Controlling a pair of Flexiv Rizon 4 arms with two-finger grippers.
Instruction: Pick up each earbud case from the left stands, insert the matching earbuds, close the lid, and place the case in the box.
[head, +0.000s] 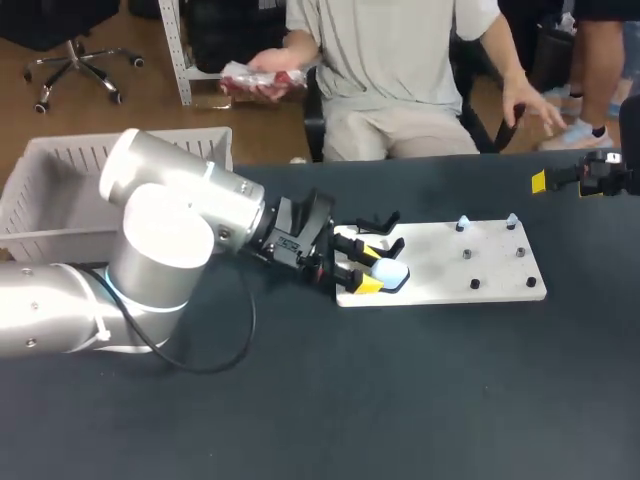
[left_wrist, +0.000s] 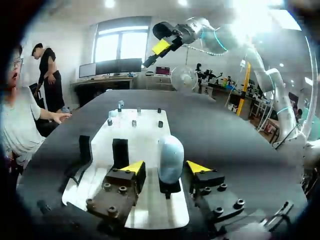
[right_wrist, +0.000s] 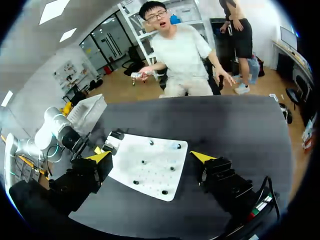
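While the left hand (left_wrist: 165, 167) straddles the earbud case (left_wrist: 170, 154), fingers apart, the right hand (right_wrist: 151, 157) hovers high, likewise spread.

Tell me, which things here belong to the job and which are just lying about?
Job:
earbud case, between the left tool's open fingers
white board
two small pale pieces on its pegs, likely earbuds
white box

Lying about:
only the arm's black cable, looped on the table
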